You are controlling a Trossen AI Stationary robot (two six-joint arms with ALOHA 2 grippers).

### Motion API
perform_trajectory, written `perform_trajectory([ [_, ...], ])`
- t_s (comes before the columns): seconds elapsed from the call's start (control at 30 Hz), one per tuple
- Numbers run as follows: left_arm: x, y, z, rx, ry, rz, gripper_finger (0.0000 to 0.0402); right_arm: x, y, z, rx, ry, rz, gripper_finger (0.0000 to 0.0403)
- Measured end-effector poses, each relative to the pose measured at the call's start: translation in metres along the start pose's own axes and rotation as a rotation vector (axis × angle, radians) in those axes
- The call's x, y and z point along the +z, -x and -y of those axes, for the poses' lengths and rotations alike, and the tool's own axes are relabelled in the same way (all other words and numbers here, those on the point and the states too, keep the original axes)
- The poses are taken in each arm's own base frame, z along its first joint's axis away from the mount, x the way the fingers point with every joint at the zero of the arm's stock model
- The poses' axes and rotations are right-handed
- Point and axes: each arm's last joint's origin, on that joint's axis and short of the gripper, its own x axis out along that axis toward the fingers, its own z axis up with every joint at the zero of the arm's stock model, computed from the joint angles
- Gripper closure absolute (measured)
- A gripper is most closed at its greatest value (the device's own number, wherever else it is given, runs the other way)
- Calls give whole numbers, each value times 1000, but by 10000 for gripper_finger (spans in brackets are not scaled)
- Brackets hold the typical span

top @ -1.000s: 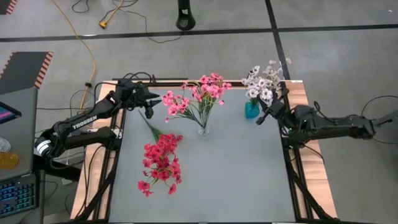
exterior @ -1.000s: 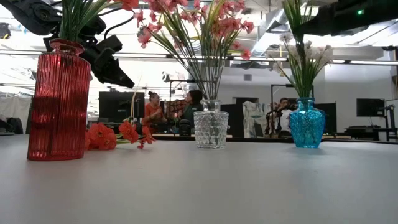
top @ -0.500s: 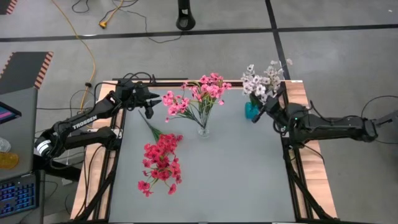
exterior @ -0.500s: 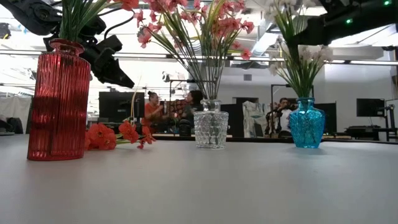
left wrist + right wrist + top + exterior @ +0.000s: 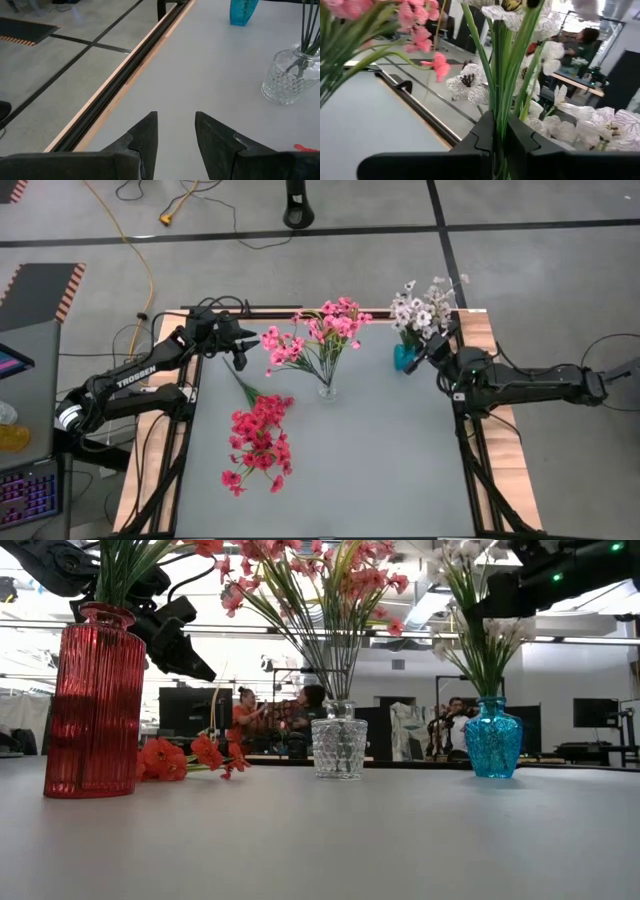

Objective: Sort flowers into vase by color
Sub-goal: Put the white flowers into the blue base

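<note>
White sprigs (image 5: 423, 308) stand with their stems in a blue vase (image 5: 493, 740) near the table's far right corner. My right gripper (image 5: 431, 352) is above that vase, shut on their green stems. Pink sprigs (image 5: 322, 330) stand in a clear glass vase (image 5: 339, 740) at the far middle. A red ribbed vase (image 5: 94, 700) holds red sprigs (image 5: 256, 448). One red sprig (image 5: 188, 757) lies flat on the table behind it. My left gripper (image 5: 175, 135) is open and hovers at the far left edge, touching nothing. My right gripper pinches several green stems (image 5: 501, 107) of the white sprigs between its two fingers (image 5: 482, 135), below the blossoms and above the vase's mouth. The fingers lie across the stems. The stems stand nearly upright, leaning a little left, with their lower ends in the blue vase (image 5: 404, 358).
The table's far rail (image 5: 125, 80) runs beside my left gripper. The three vases stand spread across the table. Grey tabletop (image 5: 380, 460) lies open on the near right. People sit in the room beyond the table (image 5: 280, 715).
My right gripper has moved a little toward the far edge while on the white stems. The white sprigs have tipped toward the left in the blue vase, their blossoms swaying, while their lower ends stayed in the vase.
</note>
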Motion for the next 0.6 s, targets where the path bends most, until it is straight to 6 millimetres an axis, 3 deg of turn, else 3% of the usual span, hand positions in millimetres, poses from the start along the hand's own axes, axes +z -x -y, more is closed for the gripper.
perform_trajectory([
  [0.43,-3,0,1,-7,8,-25,283,-12,1,-2,-26,14,-101,343],
  [0.6,-2,0,1,-6,7,-23,283,-14,1,-2,-22,12,-119,307],
])
